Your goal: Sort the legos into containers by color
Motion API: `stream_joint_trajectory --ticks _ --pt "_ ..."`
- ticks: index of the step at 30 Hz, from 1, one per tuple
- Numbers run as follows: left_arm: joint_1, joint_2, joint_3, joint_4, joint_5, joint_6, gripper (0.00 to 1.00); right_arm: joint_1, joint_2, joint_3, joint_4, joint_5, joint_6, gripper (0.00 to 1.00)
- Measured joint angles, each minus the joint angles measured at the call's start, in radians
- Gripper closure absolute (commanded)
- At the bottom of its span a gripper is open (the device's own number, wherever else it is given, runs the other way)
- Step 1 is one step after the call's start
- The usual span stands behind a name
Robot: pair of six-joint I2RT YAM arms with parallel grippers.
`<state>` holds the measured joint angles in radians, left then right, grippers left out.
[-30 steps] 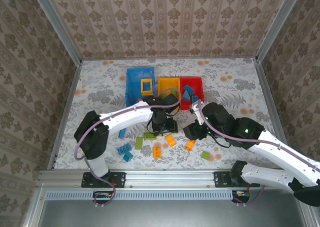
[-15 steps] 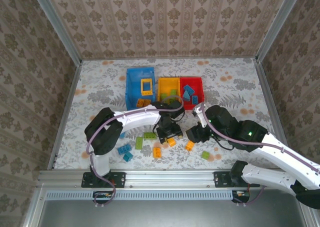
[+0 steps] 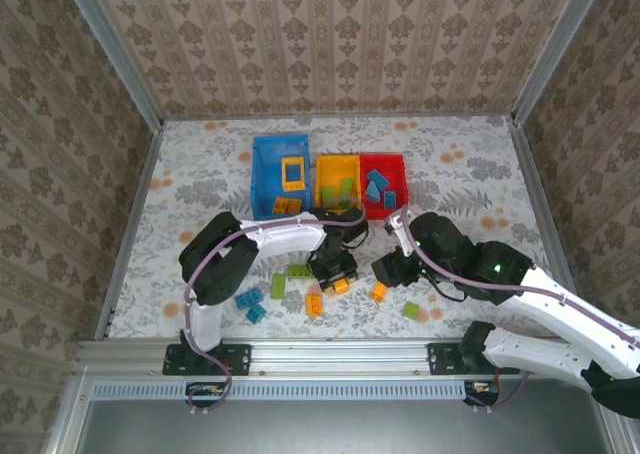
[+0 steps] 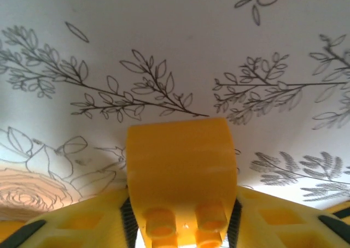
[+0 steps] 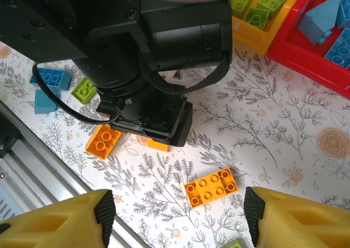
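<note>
The jaws of the left gripper (image 4: 181,229) are clamping an orange-yellow brick (image 4: 180,166) by its two sides, its studs facing back toward the wrist. The jaws of the right gripper (image 5: 179,215) are standing wide apart, holding nothing, while a second orange brick (image 5: 210,186) is lying flat on the table (image 5: 262,128) just ahead of their gap. The yellow bin (image 5: 268,29) and red bin (image 5: 311,59) are sitting well beyond them.

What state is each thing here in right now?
Left gripper, shut on an orange brick.
Right gripper, open, empty.
Blue bin, open, holding orange bricks and a yellow frame.
Yellow bin, open, holding green bricks.
Red bin, open, holding blue bricks.
Loose bricks, scattered on the table.
</note>
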<state>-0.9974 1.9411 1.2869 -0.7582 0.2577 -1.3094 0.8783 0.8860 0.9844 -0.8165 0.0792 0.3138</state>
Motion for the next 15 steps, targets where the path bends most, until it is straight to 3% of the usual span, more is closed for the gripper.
stream_joint_trajectory --ticks 3,7,15 --pt "0.0 0.001 0.013 -0.002 -0.008 0.001 0.69 0.0 0.0 0.0 0.0 0.0 0.0 0.34" --pt "-0.001 0.001 0.03 -0.017 -0.054 0.013 0.72 0.0 0.0 0.0 0.001 0.0 0.0 0.33" --pt "0.063 -0.16 0.137 -0.184 -0.265 0.127 0.73 0.0 0.02 0.0 0.029 0.0 0.0 0.32"
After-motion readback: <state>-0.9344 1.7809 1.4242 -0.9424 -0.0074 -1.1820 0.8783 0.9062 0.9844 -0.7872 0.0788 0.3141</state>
